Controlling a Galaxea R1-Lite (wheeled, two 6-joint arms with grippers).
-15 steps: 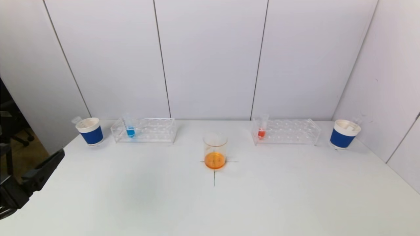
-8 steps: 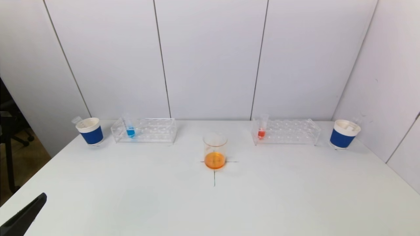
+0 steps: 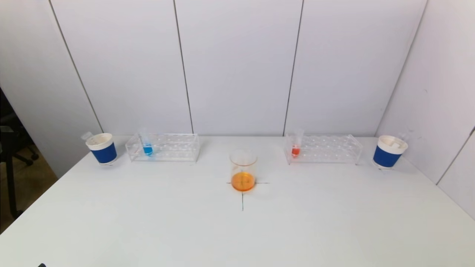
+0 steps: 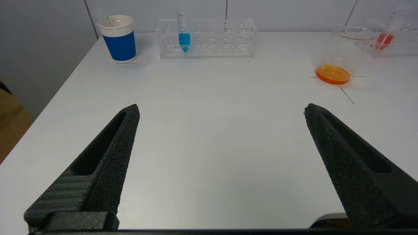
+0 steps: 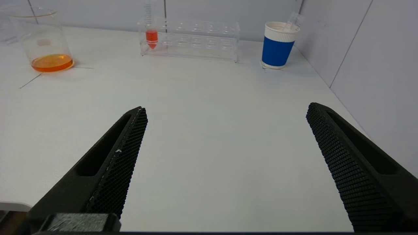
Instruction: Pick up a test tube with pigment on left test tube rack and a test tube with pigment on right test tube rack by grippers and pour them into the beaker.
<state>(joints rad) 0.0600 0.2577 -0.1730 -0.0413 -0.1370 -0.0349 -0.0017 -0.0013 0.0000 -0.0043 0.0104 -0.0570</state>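
Observation:
A glass beaker point(image 3: 243, 170) holding orange liquid stands at the table's middle on a drawn cross. The clear left rack point(image 3: 163, 147) holds a test tube with blue pigment point(image 3: 147, 146). On the right, a matching rack point(image 3: 323, 148) holds a test tube with red pigment point(image 3: 295, 147). My left gripper point(image 4: 221, 111) hovers open and empty over the near left of the table, far from the blue tube point(image 4: 184, 37). Over the near right my right gripper point(image 5: 226, 109) is likewise open and empty, well short of the red tube point(image 5: 151, 35). Both grippers are out of the head view.
A blue-and-white paper cup point(image 3: 102, 148) with an empty tube in it stands left of the left rack. Another such cup point(image 3: 389, 151) stands right of the right rack, close to the side wall. White wall panels close the back.
The left gripper, seen at the head view's lower left a second ago, has drawn back toward me and left that view. The tubes, racks and beaker have not moved.

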